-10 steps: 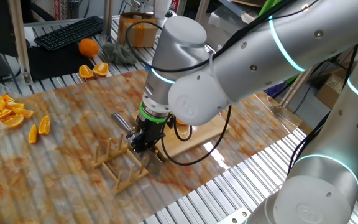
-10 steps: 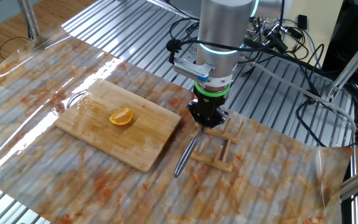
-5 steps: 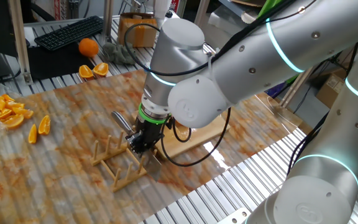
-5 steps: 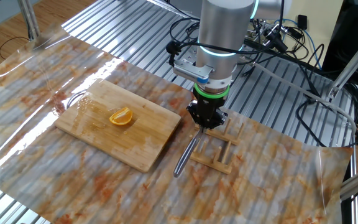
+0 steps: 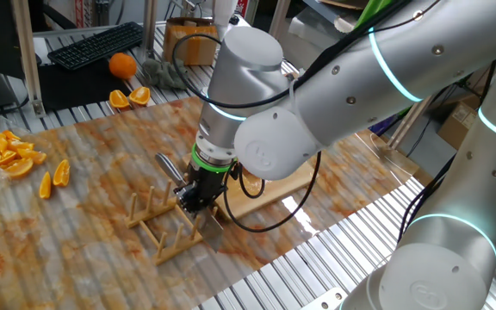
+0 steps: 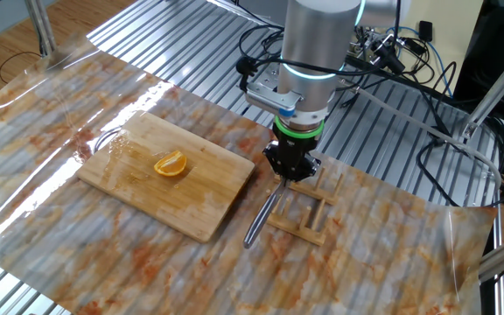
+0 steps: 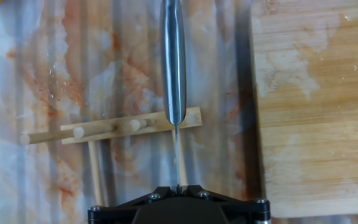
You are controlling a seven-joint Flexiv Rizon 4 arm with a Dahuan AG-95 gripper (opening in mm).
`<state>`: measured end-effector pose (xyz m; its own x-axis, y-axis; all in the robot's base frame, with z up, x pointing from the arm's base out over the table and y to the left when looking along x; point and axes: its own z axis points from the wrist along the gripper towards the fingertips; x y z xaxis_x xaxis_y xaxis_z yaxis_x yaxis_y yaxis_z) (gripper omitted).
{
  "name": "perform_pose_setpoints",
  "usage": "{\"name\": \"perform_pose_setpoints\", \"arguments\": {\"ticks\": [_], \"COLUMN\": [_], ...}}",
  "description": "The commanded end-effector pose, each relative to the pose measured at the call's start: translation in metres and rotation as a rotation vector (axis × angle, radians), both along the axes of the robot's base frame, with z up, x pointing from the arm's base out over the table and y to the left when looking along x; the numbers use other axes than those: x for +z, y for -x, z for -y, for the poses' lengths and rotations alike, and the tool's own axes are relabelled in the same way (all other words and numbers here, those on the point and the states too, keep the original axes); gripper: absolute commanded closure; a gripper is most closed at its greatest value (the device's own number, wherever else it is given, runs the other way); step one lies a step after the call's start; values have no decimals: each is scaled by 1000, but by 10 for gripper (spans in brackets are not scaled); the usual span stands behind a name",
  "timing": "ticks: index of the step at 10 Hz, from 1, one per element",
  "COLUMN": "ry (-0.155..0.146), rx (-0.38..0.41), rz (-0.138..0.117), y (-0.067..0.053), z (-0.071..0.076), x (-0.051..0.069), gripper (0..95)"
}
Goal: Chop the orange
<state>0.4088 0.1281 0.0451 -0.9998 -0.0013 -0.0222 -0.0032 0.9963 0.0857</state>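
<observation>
Nothing has shifted over the last second: the pincer (image 6: 290, 172) stays low over the wooden rack (image 6: 307, 209), pointing straight down, and the orange (image 6: 171, 164) lies where it lay. The pincer is closed, and in the hand view its jaws meet on the thin blade edge of the knife (image 7: 173, 62), whose steel handle runs away from the pincer across the rack's rail. I judge the grip is made and the lift not yet begun, so the chopping itself is still ahead.

The orange, a small cut wedge, sits near the middle of the cutting board (image 6: 199, 210), well apart from the pincer and off to its side; the board's near edge lies just beside the rack.

For room: the rack's upright pegs (image 7: 78, 131) stand close beside the pincer, so the knife probably has to rise straight up before it swings toward the board. The handle sticks out past the rack toward the desk (image 6: 366, 254) edge. The stretch between pincer and board is bare of other things. The heap of wedges (image 5: 7, 153) and the whole orange (image 5: 122, 65) lie far off, out of the way.
</observation>
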Motion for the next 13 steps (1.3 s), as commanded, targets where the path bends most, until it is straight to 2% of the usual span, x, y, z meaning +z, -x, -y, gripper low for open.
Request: {"name": "perform_pose_setpoints", "arguments": {"ticks": [1, 2, 3, 8, 11, 13], "ry": [18, 17, 18, 25, 37, 47], "rx": [-14, -20, -24, -34, -42, -38], "rz": [3, 3, 3, 3, 2, 2], "y": [0, 0, 0, -3, -14, -17], "z": [1, 1, 1, -1, -6, -7], "x": [0, 0, 0, 0, 4, 4], "gripper": [950, 950, 760, 760, 760, 760]}}
